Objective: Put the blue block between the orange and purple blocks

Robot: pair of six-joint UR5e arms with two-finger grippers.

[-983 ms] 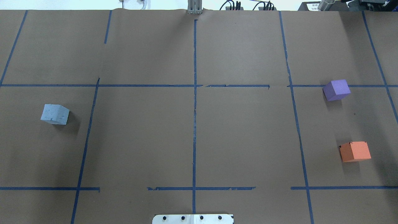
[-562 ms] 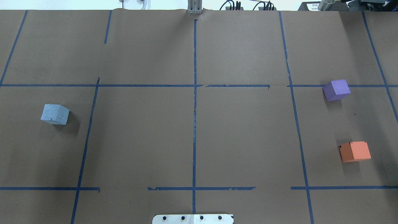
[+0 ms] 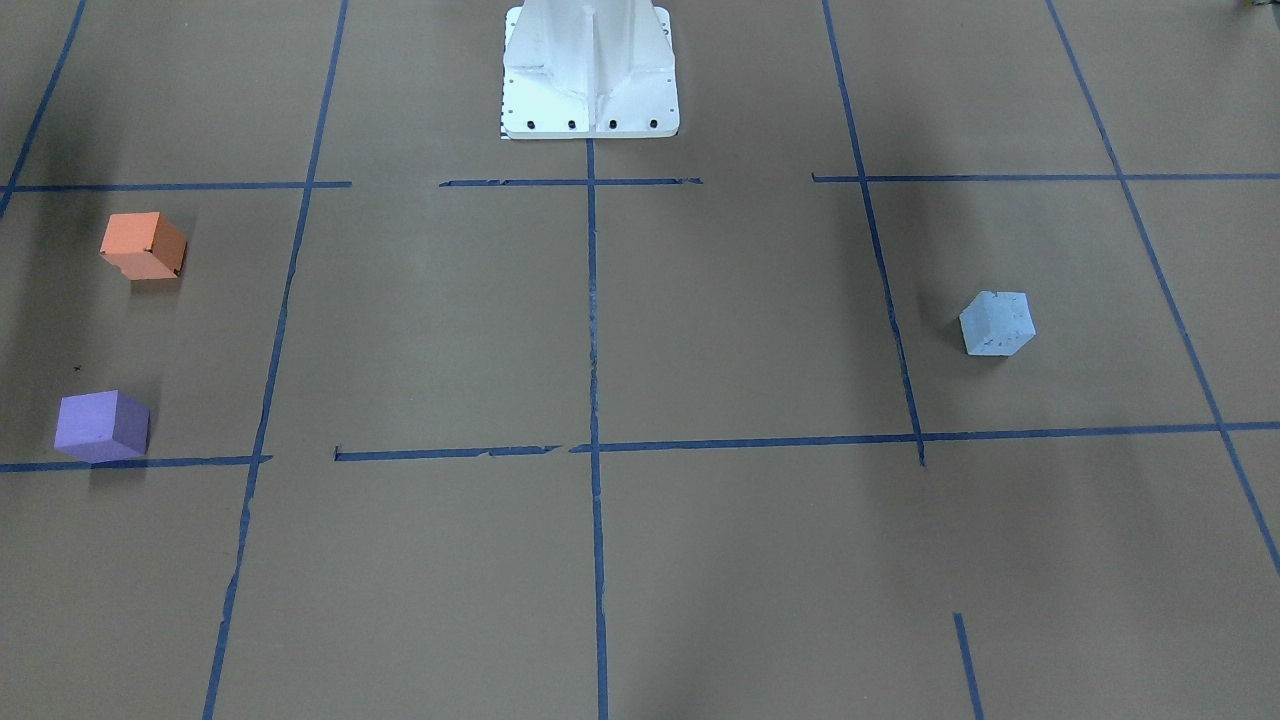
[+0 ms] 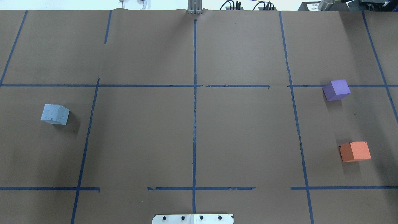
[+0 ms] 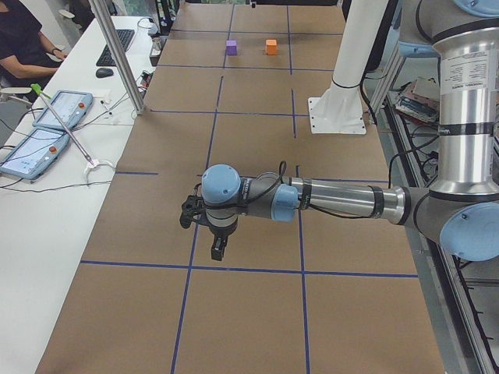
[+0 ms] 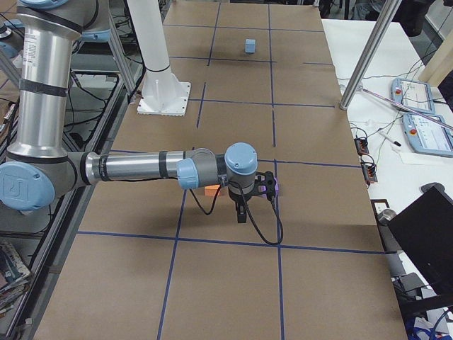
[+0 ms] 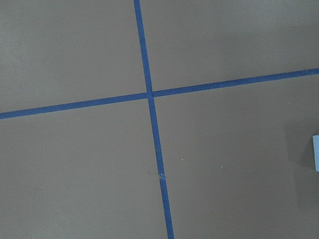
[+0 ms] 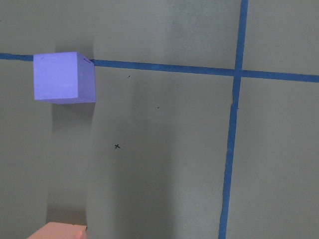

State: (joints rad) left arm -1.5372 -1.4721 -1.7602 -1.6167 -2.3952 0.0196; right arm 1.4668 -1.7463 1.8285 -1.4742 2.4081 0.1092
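Spanning the brown-papered table [image 4: 140, 149]: a grid of blue tape [image 4: 194, 124], torn in places

- blue block [image 4: 55, 114]: pale and pitted, alone at the middle left of the overhead view, left of the nearest upright tape line, touching nothing. It sits at the middle right of the front-facing view. Only a sliver shows at the right edge of the left wrist view
- purple block [image 4: 336, 90]: upper right of the overhead view, resting on a horizontal tape line
- orange block [image 4: 355, 151]: lower right of the overhead view, below the purple block and well apart from it, bare paper between the two. The blue block is far across the table from both
- left gripper [image 5: 218, 251]: seen only in the left side view, at frame centre, pointing down over the paper beside a tape line. Its fingers are spread wide
- right gripper [image 6: 241, 212]: seen only in the right side view, at frame centre, pointing down, with the orange block showing at one side of the wrist and the purple block at the other. Its fingers are spread wide
- white base plate [image 4: 192, 219]: bottom centre of the overhead view, top centre of the front-facing view
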